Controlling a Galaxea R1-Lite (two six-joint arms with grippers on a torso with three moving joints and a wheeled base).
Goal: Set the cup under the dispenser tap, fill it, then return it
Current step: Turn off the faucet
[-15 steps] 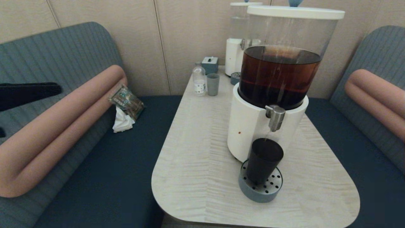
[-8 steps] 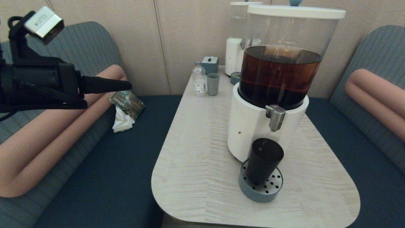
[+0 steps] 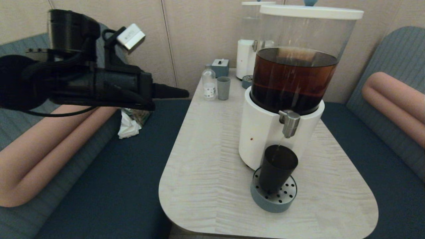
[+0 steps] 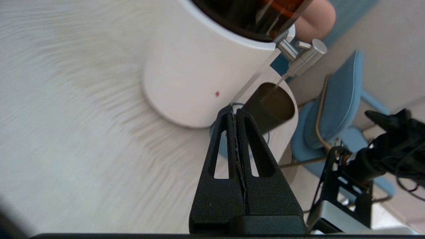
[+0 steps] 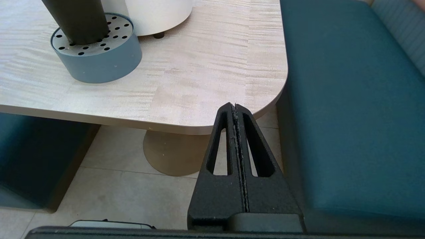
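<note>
two dispensers, two cups, one bottle, two drip trays, one small box

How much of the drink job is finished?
Done: the cup stands on the drip tray under the dispenser tap. In hand: a thin stream is running into it, and the left hand, shut, is above the table's left side. Left: finishing the fill and returning the cup. The right hand is parked low, shut.

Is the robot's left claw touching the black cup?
Apart. In the head view the left claw, shut, hangs near the table's left edge, with bare tabletop between it and the black cup under the tap.
</note>
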